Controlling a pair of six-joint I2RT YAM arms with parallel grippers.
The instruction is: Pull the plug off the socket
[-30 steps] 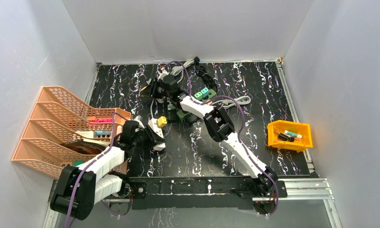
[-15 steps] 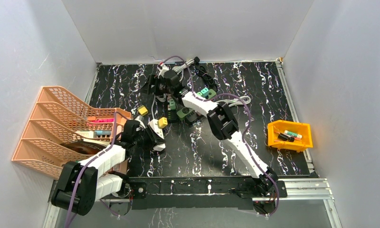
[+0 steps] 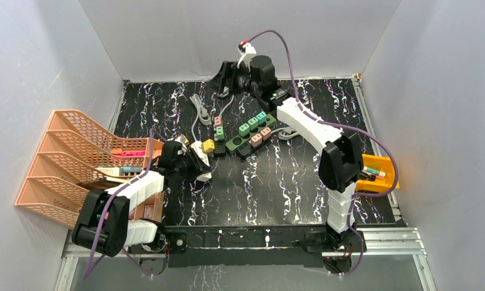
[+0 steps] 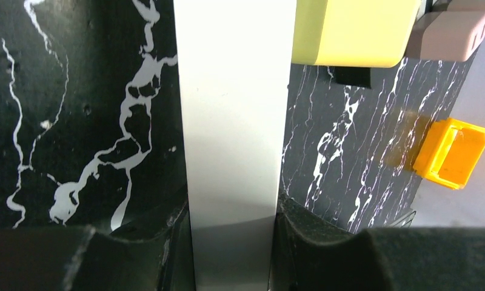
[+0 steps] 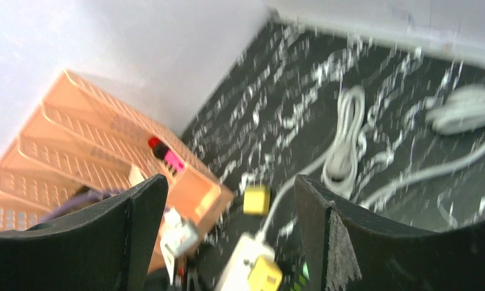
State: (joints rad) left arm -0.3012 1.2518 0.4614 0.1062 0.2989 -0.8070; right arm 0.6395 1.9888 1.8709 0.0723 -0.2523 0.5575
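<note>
Plug [image 3: 208, 145] at socket strip [image 4: 234, 121] end; right gripper [image 5: 228, 236] wide, high up.

L gripper [image 3: 196, 166] clamped, R gripper [image 3: 225, 79] open, high

Peach tray rack [image 3: 70, 130] far L, yellow bin [image 3: 382, 183] far R.

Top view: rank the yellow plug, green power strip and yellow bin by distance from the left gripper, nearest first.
1. yellow plug, just beyond the left gripper.
2. green power strip, table centre.
3. yellow bin, far right edge.
</note>
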